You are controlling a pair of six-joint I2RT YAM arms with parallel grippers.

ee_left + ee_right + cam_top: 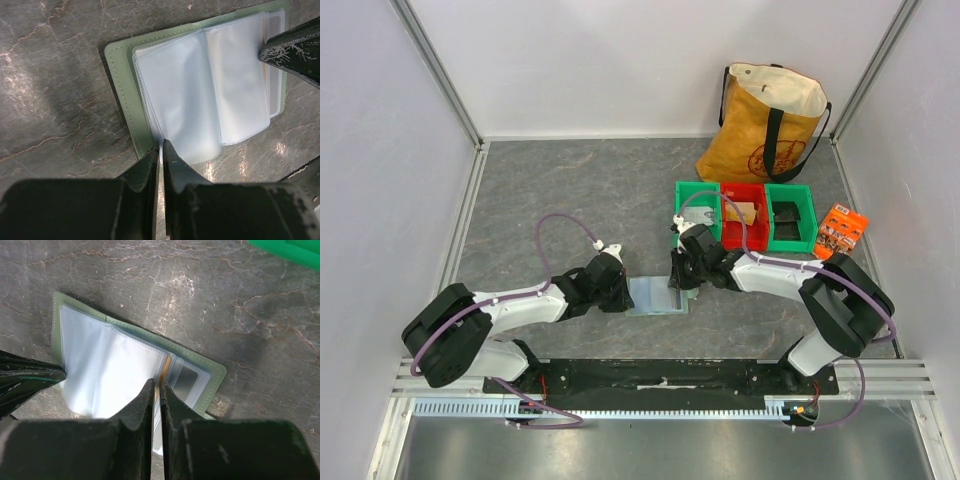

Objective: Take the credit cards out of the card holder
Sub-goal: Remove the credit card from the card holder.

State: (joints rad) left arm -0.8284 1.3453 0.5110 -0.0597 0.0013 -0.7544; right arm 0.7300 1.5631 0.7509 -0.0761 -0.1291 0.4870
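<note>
- Two hands meet at the card holder point(655, 297), which lies open and flat on the worktop point(570, 200), toward 6 o'clock of its centre in the top view.
- Left hand point(161, 147): at the holder's 9 o'clock edge, fingers pressed almost together on a thin pale leaf of clear sleeve.
- Right hand point(156, 385): at the holder's 3 o'clock edge, fingers likewise pressed nearly together, with a pale strip running between them.
- Credit cards: a tan-gold card edge point(167, 365) shows just beside the right fingertips. A grey card point(187, 382) sits in the sleeve beyond it. Both are inside the holder.
- Whether the right fingers pinch the tan-gold card itself or only its sleeve cannot be told.
- Step in hand, as judged: the holder is pinned on one side while the first card is gripped. No card lies out on the worktop.
- Next move, as judged: a straight pull along the sleeve mouth toward 3 o'clock, with the left hand holding the holder down so that it does not slide.
- Background: three bins point(745, 215) at 2 o'clock of the holder, a tote bag point(770, 120) at 1 o'clock, and an orange packet point(842, 230) at 3 o'clock.
</note>
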